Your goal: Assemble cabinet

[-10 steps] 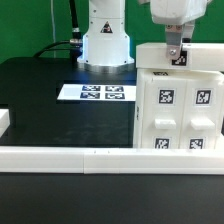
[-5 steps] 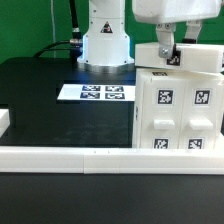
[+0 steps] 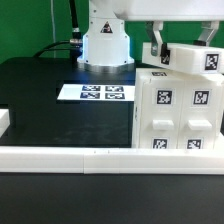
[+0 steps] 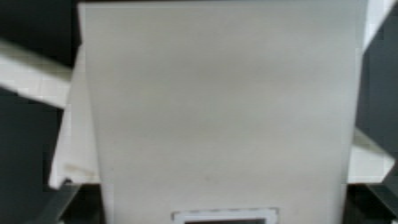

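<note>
- Up above, the end effector [image 3: 159, 50] sits over the back top edge of the cabinet's large boxy white plastic body [image 3: 175, 110], near the middle of the body's width.
- Its dark fingers are fairly wide apart and clamp a smaller flat white plastic panel [image 3: 190, 58] across its middle.
- The panel is lifted just above the body's top and tilted. It carries a square black-and-white tag midway along one long side and another on an end face.
- In the wrist view the panel [image 4: 214, 110] fills almost the whole picture as a pale slab, with part of a tag [image 4: 224, 215] showing at one edge. The fingers show there at the bottom left and right.
- The body stands upright on the black bench [image 3: 50, 110], and its front face shows four square tags, two above and two below.
- The marker board [image 3: 95, 92] lies flat on the bench beside the body, toward the exterior view's left and a little farther back.
- A long low white rail [image 3: 90, 155] runs across the bench in front of the body, close against its lower front edge.
- The arm's white round base [image 3: 105, 40] stands behind the body, toward the exterior view's left, beyond the marker board.
</note>
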You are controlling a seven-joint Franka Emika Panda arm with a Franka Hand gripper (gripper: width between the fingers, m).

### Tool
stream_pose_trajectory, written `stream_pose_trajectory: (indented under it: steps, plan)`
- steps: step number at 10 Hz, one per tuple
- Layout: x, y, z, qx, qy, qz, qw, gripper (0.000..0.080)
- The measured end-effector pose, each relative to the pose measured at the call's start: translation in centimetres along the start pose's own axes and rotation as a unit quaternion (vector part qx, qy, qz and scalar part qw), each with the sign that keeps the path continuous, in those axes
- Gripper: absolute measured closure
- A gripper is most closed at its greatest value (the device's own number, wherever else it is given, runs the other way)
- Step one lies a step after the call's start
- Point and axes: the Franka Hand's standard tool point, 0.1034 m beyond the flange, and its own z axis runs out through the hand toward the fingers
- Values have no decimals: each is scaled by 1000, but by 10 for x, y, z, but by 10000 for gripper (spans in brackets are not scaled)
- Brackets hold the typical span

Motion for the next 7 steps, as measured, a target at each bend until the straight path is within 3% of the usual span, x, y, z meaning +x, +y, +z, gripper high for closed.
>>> stream_pose_trajectory:
  steps: [3,7]
  plan:
    - [0,-2,0,5,0,142,990,238]
    - [0,-3,1,7,-1,244,970,238]
